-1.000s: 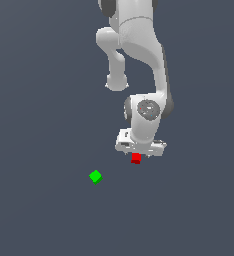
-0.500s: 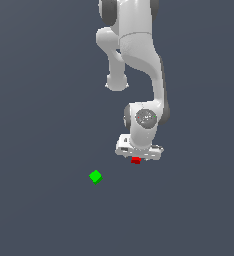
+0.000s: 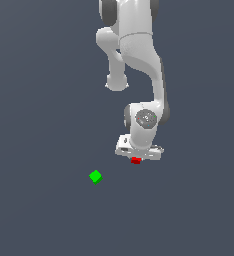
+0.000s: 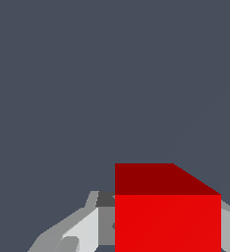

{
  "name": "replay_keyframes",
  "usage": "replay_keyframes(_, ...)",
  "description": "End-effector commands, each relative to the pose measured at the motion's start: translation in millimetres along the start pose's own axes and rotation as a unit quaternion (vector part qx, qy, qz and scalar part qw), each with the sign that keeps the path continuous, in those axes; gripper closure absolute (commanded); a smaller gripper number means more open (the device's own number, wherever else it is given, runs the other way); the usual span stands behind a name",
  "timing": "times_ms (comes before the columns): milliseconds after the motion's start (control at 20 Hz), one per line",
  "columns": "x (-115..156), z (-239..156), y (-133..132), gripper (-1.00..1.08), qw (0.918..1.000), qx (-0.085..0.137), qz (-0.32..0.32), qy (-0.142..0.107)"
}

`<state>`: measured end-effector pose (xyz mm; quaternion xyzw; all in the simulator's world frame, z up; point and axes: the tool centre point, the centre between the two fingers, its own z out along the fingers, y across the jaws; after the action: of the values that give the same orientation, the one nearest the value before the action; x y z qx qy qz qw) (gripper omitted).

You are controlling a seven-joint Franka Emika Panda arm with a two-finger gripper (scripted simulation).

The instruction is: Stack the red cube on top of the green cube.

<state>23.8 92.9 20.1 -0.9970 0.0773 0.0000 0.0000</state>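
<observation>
The red cube [image 3: 135, 160] lies on the grey floor, mostly hidden under my white gripper [image 3: 137, 157], which is low over it. In the wrist view the red cube [image 4: 167, 216] fills the space between my fingers [image 4: 87, 229]. Both pads lie flush against its sides, so the gripper [image 4: 167, 234] is shut on it. The green cube [image 3: 95, 176] sits alone on the floor, towards the exterior view's left of the gripper and a little nearer the camera. It does not show in the wrist view.
The white arm [image 3: 139, 65] reaches down from the top of the exterior view. The plain dark grey floor [image 3: 39, 125] surrounds both cubes.
The gripper has come down over the red cube. The cube showed fully below the hand before, and now only a sliver of it shows. The green cube has not moved.
</observation>
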Motion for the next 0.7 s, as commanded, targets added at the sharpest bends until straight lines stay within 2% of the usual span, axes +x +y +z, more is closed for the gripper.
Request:
replay_keyframes(0,0,0,0,1.08,1.0,0.0,0.0,0.0)
replay_keyframes(350,-1,-11,0,1.08,1.0,0.0,0.0,0.0)
replay_keyframes(650,-1,-45,0,1.08,1.0,0.0,0.0,0.0)
